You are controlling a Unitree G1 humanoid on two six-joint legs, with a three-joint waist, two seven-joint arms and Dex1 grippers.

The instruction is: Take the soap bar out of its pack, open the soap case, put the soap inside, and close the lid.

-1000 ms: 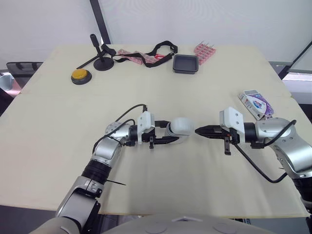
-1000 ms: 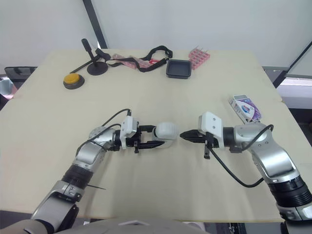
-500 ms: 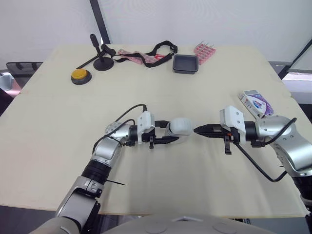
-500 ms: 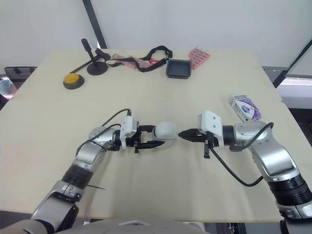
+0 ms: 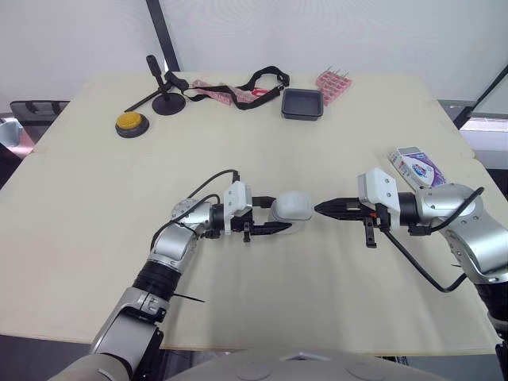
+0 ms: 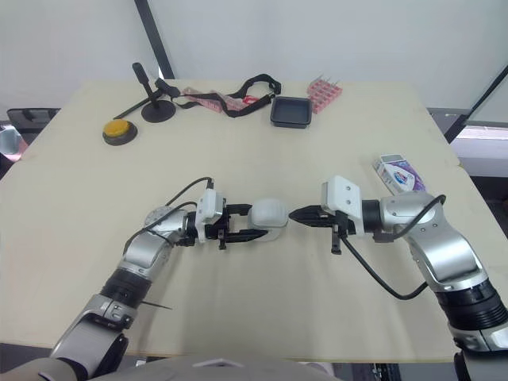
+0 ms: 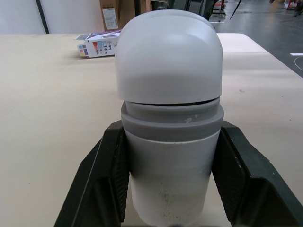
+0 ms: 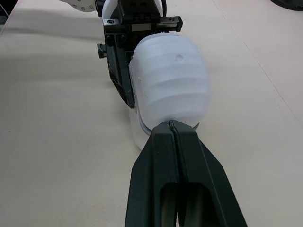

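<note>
Your left gripper point(image 5: 282, 216) is clamped on the soap case point(image 6: 268, 215), holding it upright over the middle of the table point(image 5: 95, 238), with the lid end up. Your right gripper point(image 5: 321, 209) has its fingers pressed together, tips right at that lid. The soap pack point(image 5: 417, 167) lies near the table's right edge. The black tray point(image 5: 302, 104), strap point(image 5: 254, 83) and yellow button point(image 5: 130, 124) sit well apart, at the far side.
</note>
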